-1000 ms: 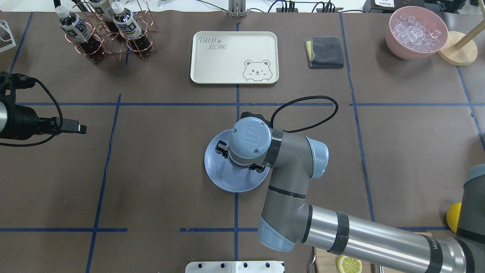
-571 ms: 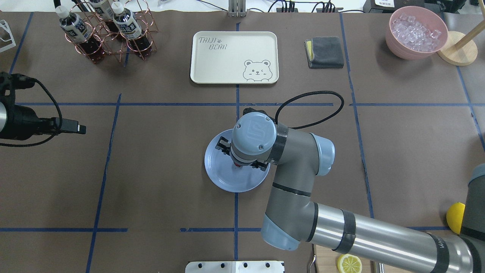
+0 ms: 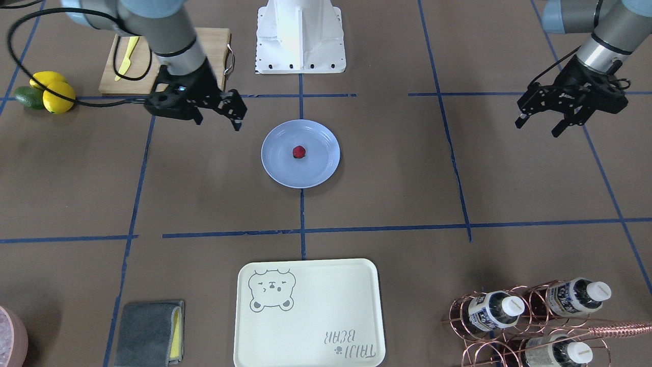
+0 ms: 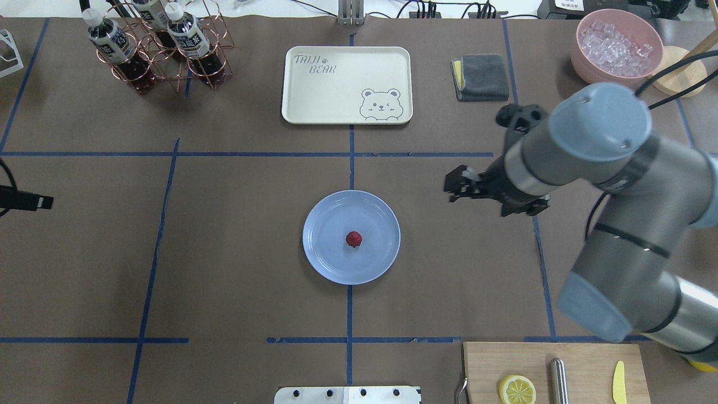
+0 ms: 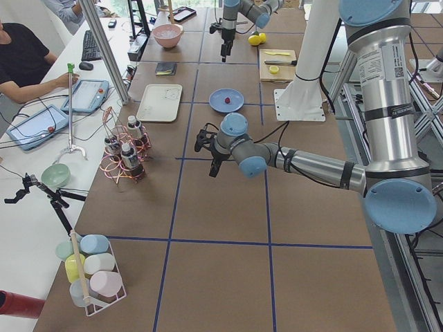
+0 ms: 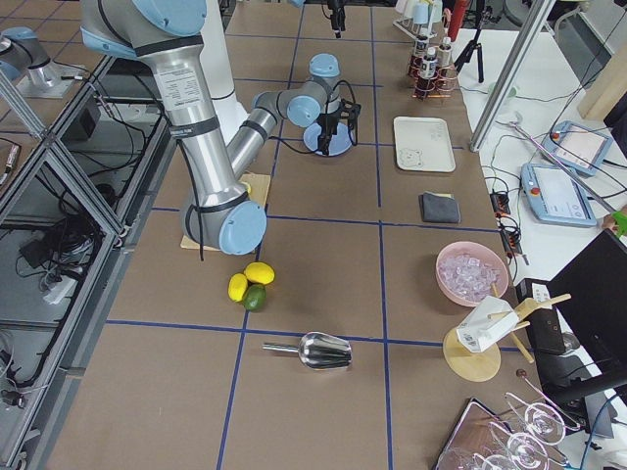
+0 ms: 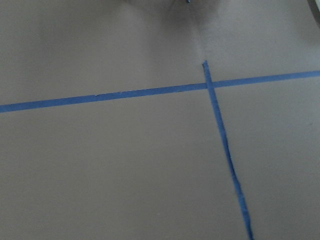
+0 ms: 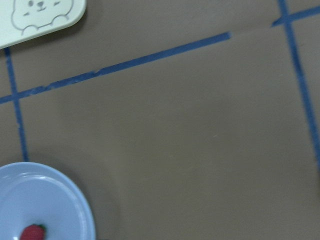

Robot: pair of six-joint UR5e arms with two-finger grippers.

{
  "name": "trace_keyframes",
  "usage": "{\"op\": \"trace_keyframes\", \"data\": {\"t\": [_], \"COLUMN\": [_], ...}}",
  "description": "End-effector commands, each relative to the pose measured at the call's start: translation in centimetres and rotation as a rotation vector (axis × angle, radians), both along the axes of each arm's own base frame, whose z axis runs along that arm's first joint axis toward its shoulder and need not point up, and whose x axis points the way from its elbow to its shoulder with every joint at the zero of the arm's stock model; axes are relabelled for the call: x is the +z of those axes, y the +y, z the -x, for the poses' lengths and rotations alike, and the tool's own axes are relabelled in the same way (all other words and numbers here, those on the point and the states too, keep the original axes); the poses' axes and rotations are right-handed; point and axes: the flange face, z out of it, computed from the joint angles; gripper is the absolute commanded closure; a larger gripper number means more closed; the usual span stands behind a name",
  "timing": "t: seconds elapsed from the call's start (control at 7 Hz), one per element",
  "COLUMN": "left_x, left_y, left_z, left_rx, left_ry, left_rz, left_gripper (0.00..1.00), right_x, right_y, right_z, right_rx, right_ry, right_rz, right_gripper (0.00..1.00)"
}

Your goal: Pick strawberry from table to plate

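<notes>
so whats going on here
The strawberry lies near the middle of the blue plate, with nothing holding it. The right tool hangs open above the table beside the plate, and the left tool hangs open far off on the other side. The placing looks done.

Overhead and front cameras opposed, both framing the plate (image 4: 325, 255), wrist cameras near table (image 7: 125, 165)
</notes>
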Motion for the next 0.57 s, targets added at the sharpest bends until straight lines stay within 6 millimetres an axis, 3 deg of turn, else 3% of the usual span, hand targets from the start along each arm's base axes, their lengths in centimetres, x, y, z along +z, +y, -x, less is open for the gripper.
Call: {"op": "trace_keyframes", "data": {"t": [0.0,0.14,0.29,0.43], "left_x": [4.1,5.3,5.5,4.9], "left_y": [-0.7,-1.5,-3.8,-5.9], "left_z": [7.7,11.7,16.2,19.7], "left_rx": [0.059,0.066,0.072,0.073], "left_ry": [-0.086,-0.166,-0.231,-0.257], "left_rz": [-0.066,-0.052,-0.014,0.075], "left_gripper": [0.0,0.0,0.0,0.0], "right_x": [9.5,13.6,17.9,22.1], "right_y": [-2.7,-3.1,-3.6,-3.4], "right_z": [-13.9,-19.8,-25.8,-30.3], "right_rx": [-0.137,-0.188,-0.215,-0.248], "right_ry": [0.062,0.072,0.074,0.09], "right_rz": [-0.111,-0.146,-0.173,-0.207], "right_gripper": [0.0,0.0,0.0,0.0]}}
